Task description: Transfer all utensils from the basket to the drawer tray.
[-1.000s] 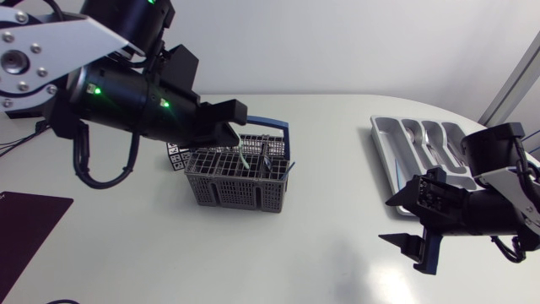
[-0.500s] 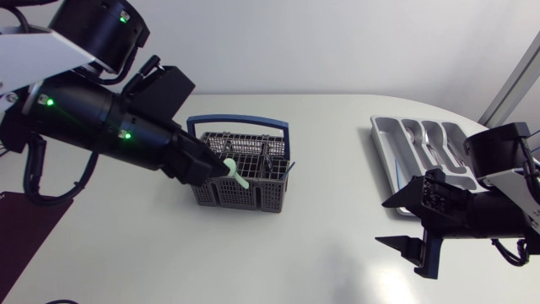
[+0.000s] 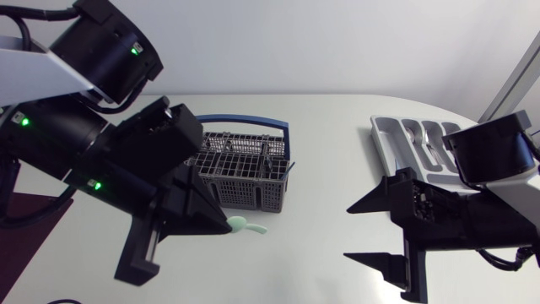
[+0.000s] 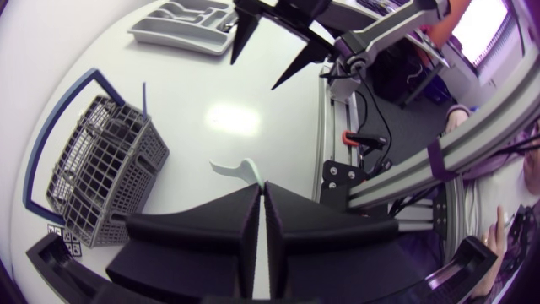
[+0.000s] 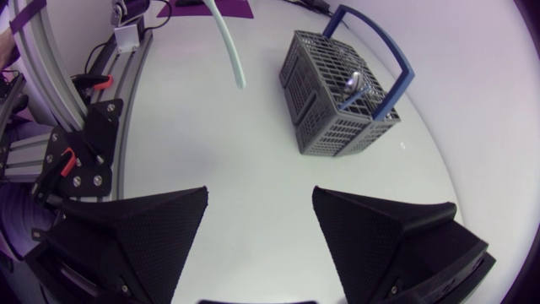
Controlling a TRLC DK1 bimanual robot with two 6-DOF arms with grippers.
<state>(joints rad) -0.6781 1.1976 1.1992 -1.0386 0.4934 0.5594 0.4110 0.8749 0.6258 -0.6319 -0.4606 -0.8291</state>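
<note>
The grey wire basket point(image 3: 245, 173) with a blue handle stands mid-table, and metal utensils point(image 5: 354, 83) still stick up inside it. My left gripper point(image 3: 221, 221) hangs in front of the basket, shut on a pale green utensil point(image 3: 249, 225) that pokes out past its fingertips point(image 4: 260, 207). That green utensil point(image 4: 236, 167) hangs clear above the tabletop. The grey drawer tray point(image 3: 390, 143) lies at the far right with cutlery in its compartments. My right gripper point(image 3: 384, 230) is open and empty, lifted above the table in front of the tray and pointing toward the basket point(image 5: 337, 84).
A dark mat point(image 3: 29, 232) lies at the table's left edge. A small checkered marker card point(image 4: 61, 238) sits beside the basket. Bare white tabletop stretches between the basket and the tray point(image 4: 181, 21).
My left arm has lifted the green utensil out of the basket and carried it forward, toward the table's front. My right gripper has risen and shifted left toward the middle.
</note>
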